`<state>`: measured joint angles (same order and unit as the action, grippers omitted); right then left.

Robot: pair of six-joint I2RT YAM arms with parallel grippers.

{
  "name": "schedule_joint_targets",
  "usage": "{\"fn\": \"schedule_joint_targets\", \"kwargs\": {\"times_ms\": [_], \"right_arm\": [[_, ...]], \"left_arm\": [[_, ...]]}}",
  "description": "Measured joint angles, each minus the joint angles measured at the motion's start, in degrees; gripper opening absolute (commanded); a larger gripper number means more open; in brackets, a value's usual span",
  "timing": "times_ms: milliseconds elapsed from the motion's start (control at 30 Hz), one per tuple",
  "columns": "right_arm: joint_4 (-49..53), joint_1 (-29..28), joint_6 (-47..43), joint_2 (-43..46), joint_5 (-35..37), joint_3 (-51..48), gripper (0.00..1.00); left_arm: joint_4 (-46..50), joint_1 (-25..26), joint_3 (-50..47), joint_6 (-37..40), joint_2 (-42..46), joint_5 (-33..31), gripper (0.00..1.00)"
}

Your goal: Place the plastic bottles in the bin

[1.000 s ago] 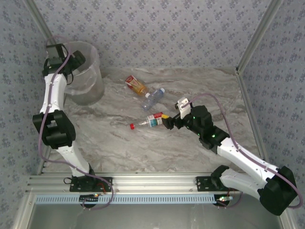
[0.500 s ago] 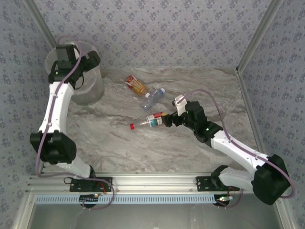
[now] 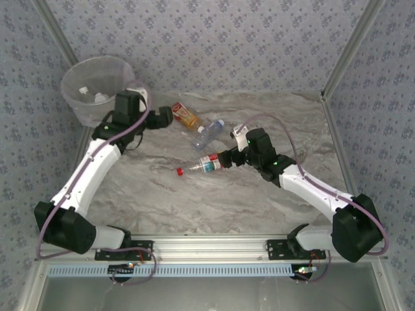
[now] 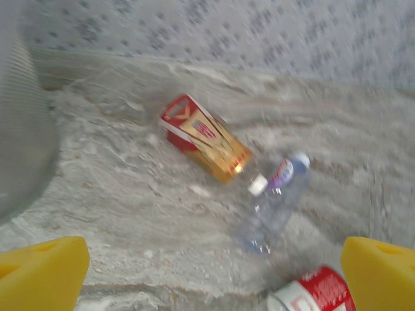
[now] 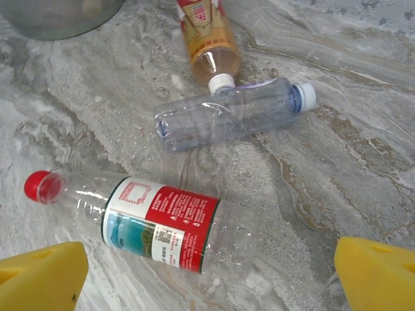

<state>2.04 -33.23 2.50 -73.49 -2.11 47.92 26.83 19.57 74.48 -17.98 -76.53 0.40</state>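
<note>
- The bin [image 3: 81, 107] stands at the far left corner of the marble-patterned tabletop [image 3: 279, 116].
- To the right of the bin lie an orange-labelled bottle [image 5: 206, 35] and a clear blue-capped bottle [image 5: 227, 116]. The first's white cap rests against the second's side.
- A red-labelled bottle [image 5: 162, 227] with a red cap lies on its side, nearer the arms.
- Left end effector [image 4: 211, 272]: released, fingers wide apart and empty, between the bin and the orange-labelled bottle.
- Right end effector [image 5: 209, 272]: released and empty. The red-labelled bottle's base is just ahead of the gap between its yellow pads [image 5: 39, 275], untouched.

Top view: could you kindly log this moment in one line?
left gripper open; right gripper open, at red-capped bottle; blue-capped bottle, orange-labelled bottle ungripped
</note>
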Motion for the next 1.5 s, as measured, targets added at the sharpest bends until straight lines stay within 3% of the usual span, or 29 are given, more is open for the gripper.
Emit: {"fn": "schedule_joint_targets", "kwargs": {"times_ms": [167,333,700,933,1500], "right_arm": [[-0.9,0.3,4.6,0.2,1.7,-2.1,1.00],[1.1,0.5,10.6,2.5,5.1,-5.0,1.00],[3.9,2.5,19.9,8.5,10.3,-9.4,1.00],[5.0,3.6,21.2,9.1,11.0,-9.4,1.00],[6.1,3.8,23.5,12.8,12.7,-11.3,1.00]], "left_arm": [[-0.4,6.3,-3.9,7.4,-0.5,0.5,0.99],[1.1,11.5,-3.0,15.0,-6.6,1.7,0.99],[5.6,16.5,-0.7,26.2,-18.4,4.2,0.99],[8.4,22.2,3.1,32.2,-26.3,2.4,0.85],[8.0,23.7,5.7,36.3,-35.5,-1.3,0.74]]}}
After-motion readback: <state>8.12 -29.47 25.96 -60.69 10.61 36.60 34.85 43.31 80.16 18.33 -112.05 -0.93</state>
